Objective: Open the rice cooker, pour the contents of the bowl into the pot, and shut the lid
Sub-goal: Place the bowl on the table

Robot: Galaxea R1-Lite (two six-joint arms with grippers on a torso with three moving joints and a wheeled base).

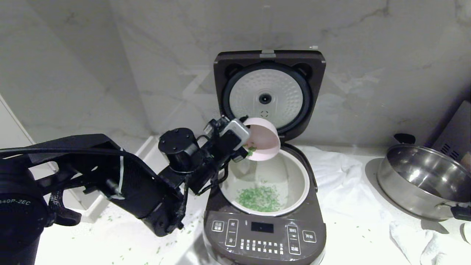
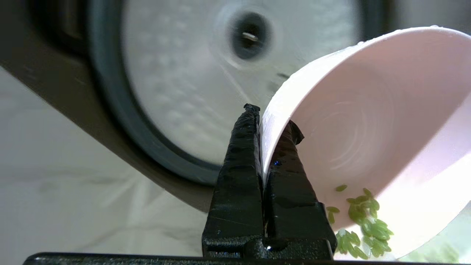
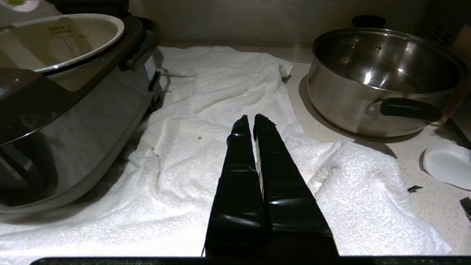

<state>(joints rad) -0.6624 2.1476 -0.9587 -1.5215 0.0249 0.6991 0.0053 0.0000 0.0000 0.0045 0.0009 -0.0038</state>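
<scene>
Pale pink outside and inside, the small round bowl is tipped steeply on its side above the round cream-white inner pot of the large dark brown-grey rice cooker. The left gripper pinches the bowl's rim, one black finger outside the wall and one inside. The cooker's hinged lid stands fully up against the marble wall, its pale dimpled plate facing forward.

Most of the tiny bright green grains already lie on the pot floor; a small cluster clings near the bowl's lower lip, so the pour looks nearly finished, with the lid not yet closed.

Risks, as I judge them: the grip is a thin pinch on a smooth rim, and further tilting could let the bowl twist or slip into the pot. The bowl hangs close to the pot's back edge, so late grains could fall outside (stray green bits already dot the white counter left of the cooker). A raised bowl could also knock the lid.

The right gripper, fingers pressed together and empty, hovers over the rumpled white towel between the cooker and the shiny steel pan with black handles. The head view does not show the right arm, and the left arm hides the cooker's left flank.
</scene>
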